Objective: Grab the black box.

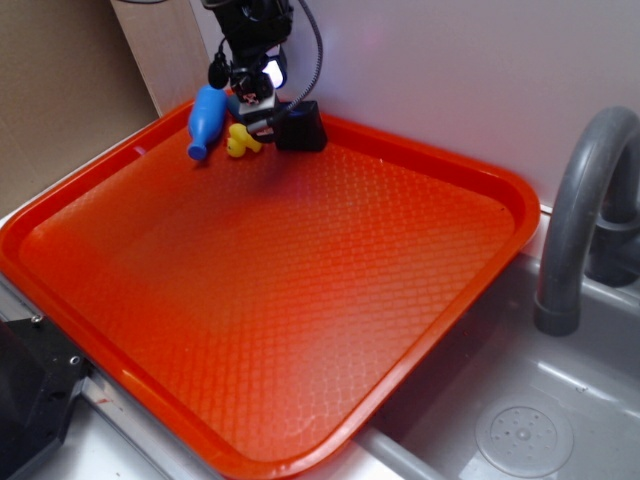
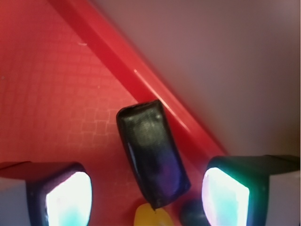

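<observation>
The black box sits on the red tray at its far edge, against the rim. In the wrist view the black box lies lengthwise between my two fingers, touching neither. My gripper hangs low over the tray's far corner, just left of the box, and is open; in the wrist view my gripper has its left fingertip and right fingertip wide apart on either side of the box.
A yellow toy and a blue bowling-pin-shaped toy lie left of the box. The yellow toy and a dark oval toy show at the wrist view's bottom. A grey faucet and sink stand right.
</observation>
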You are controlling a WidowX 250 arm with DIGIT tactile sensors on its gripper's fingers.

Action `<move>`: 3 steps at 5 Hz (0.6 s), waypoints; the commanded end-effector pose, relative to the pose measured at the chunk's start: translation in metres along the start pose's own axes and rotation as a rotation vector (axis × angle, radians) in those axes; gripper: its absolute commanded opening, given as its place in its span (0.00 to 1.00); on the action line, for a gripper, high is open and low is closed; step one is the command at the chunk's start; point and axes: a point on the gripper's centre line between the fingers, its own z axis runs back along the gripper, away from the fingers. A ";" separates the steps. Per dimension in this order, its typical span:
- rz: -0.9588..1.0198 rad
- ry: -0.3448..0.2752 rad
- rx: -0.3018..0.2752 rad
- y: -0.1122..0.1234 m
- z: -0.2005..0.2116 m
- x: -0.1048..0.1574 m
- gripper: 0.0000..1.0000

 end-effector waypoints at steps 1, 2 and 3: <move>-0.127 -0.059 0.187 0.006 0.011 0.036 1.00; -0.140 -0.045 0.144 0.006 -0.004 0.036 1.00; -0.147 -0.026 0.089 -0.002 -0.018 0.037 1.00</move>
